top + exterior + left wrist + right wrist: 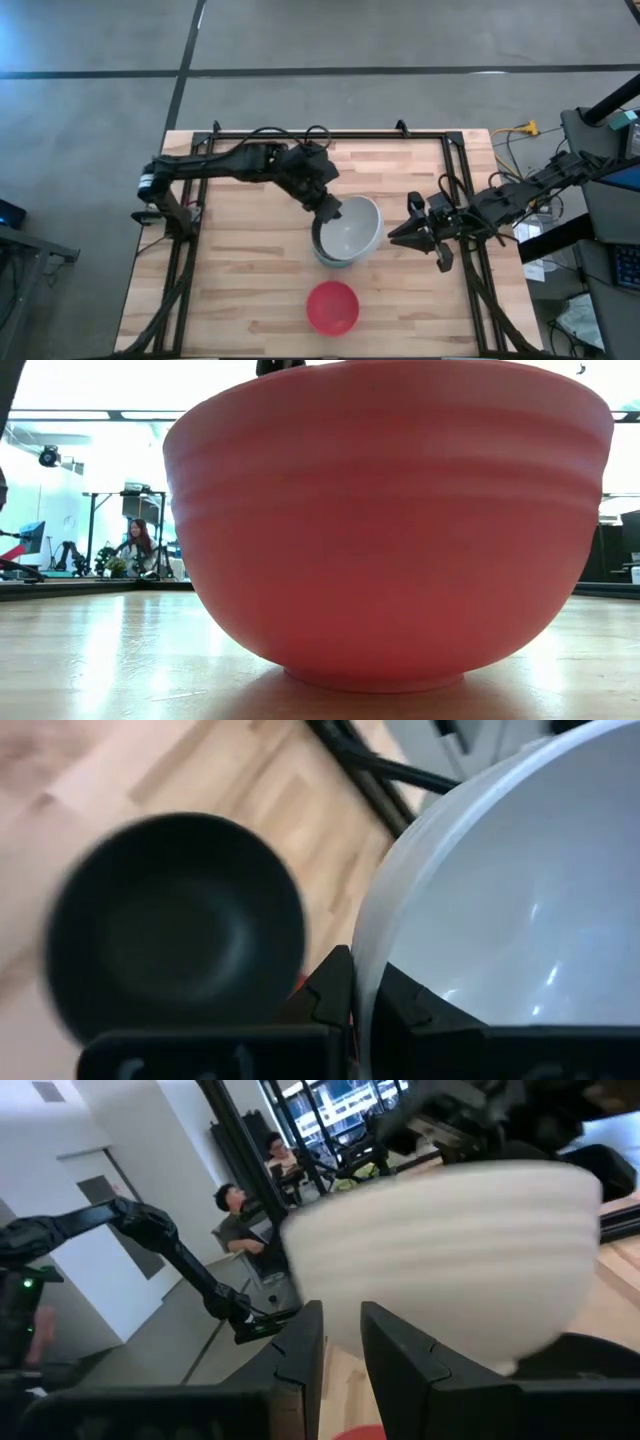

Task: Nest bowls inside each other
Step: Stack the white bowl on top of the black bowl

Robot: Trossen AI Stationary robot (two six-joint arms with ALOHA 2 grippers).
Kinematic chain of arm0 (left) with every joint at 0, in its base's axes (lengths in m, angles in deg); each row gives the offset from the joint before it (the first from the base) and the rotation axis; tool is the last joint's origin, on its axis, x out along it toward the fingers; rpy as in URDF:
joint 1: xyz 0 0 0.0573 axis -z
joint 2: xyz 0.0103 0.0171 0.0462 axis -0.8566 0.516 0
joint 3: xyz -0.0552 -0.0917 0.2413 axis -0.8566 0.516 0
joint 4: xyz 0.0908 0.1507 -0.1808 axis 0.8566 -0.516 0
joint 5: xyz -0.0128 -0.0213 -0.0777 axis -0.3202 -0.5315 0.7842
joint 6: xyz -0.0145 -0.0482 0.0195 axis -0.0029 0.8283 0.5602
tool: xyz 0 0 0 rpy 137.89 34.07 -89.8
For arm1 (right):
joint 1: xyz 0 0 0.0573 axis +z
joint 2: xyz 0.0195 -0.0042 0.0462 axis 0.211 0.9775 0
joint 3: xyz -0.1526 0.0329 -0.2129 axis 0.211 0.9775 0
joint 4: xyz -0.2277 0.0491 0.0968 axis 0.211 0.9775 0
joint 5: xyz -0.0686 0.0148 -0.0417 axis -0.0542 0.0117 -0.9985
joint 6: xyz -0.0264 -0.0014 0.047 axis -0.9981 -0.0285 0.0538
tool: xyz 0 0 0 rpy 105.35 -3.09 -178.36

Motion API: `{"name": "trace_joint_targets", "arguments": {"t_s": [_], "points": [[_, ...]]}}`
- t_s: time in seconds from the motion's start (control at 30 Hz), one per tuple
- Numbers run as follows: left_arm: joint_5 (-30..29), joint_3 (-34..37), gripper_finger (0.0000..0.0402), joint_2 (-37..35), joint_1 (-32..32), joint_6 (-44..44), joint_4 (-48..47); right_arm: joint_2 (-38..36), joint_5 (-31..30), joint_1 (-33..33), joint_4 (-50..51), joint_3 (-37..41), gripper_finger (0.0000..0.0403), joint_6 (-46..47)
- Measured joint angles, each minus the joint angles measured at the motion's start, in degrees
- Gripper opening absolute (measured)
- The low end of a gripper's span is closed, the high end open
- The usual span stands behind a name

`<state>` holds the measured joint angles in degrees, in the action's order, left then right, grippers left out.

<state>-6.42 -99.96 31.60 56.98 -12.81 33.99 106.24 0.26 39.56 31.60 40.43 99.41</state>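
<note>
Bowls: a white bowl (352, 226) pinched by its rim at ten o'clock between the left gripper (327, 207) fingers, held tilted in the air above a black bowl at table centre, with a red bowl (332, 306) alone toward six o'clock. Rigid, light, smooth-walled by the look, so likely slippery; the thin rim is the one good hold. Right gripper (404, 233) waits at three o'clock, fingers slightly open, with open table between it and the black bowl.

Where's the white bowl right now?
In the high view the white bowl hangs in the air mid-table above a black bowl, gripped at its rim by the left end effector, with the red bowl nearer the front edge.
</note>
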Motion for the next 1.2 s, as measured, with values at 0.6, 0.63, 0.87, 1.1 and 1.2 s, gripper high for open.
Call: {"name": "trace_joint_targets", "arguments": {"t_s": [0.6,0.63,0.87,1.1,1.2], "points": [[-10.6,-26.5,0.0000,17.9,-2.6,-11.0,-32.6,-9.4,0.0,0.0,5.1,0.0,0.0068,0.0],[-10.7,-26.4,0.0000,17.9,-2.6,-11.0,-33.1,-9.6,0.0,0.0,5.7,0.0,0.0068,0.0],[-12.3,-26.6,0.0000,17.9,-2.6,-10.9,-34.2,-9.5,0.0,0.0,7.4,0.0,0.0068,0.0],[-11.6,-26.1,0.0000,18.9,-2.4,-9.5,-33.9,-8.8,0.0,0.0,7.3,0.0,0.0068,-1.4],[-10.7,-25.9,0.0000,20.0,-2.2,-9.5,-32.9,-8.4,0.0,0.0,7.4,0.0,0.0068,-1.7]]}}
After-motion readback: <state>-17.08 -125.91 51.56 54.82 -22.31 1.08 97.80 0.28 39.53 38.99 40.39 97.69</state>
